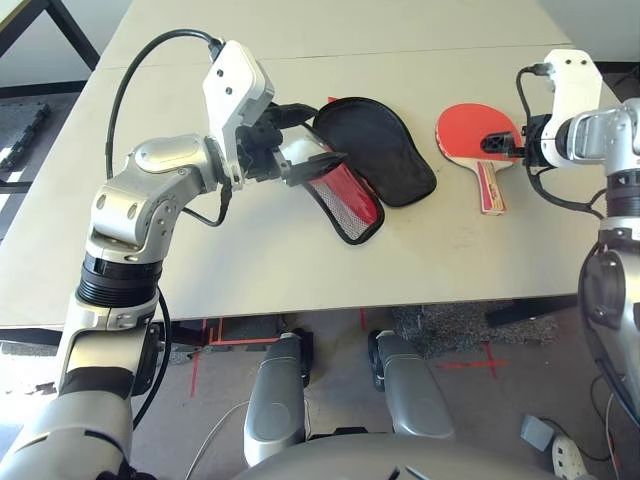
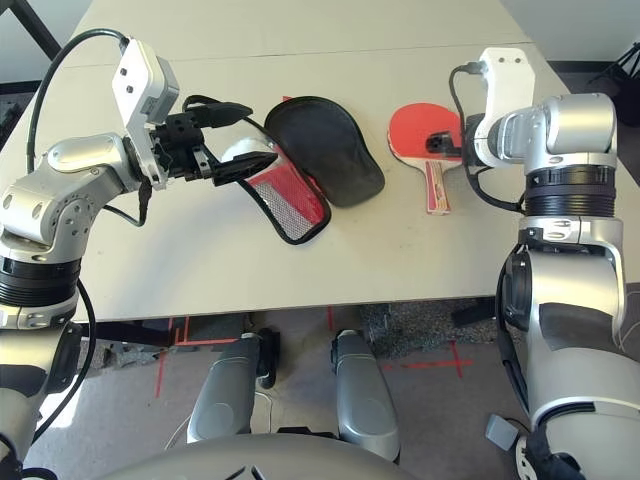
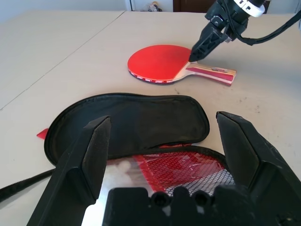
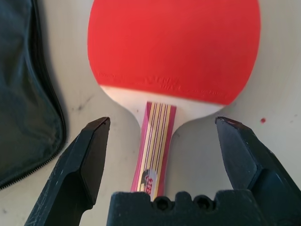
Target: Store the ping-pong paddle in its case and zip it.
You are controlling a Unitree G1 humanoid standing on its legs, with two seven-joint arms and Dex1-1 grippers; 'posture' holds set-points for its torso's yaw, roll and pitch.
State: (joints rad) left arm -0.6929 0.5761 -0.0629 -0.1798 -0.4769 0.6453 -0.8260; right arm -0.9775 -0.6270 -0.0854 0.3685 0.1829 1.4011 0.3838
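The case (image 1: 385,150) lies unzipped at the table's middle, its black-lined half (image 3: 131,117) flat and its red, mesh-covered half (image 1: 348,200) nearer me. My left gripper (image 1: 305,140) is open over the mesh half's left end, one finger (image 3: 89,150) to either side of it; whether it touches I cannot tell. Right of the case the ping-pong paddle (image 1: 468,128) lies red face up, with its striped handle (image 4: 154,136) pointing toward me. At the neck of that handle my right gripper (image 1: 500,143) hangs open, its fingers (image 4: 84,160) apart on both sides of the wood.
A seam (image 1: 300,55) crosses the pale table behind the objects. The table's front edge (image 1: 350,305) runs just below the case and paddle. Red tape marks (image 1: 215,340) and a power strip (image 1: 565,455) are on the floor beneath.
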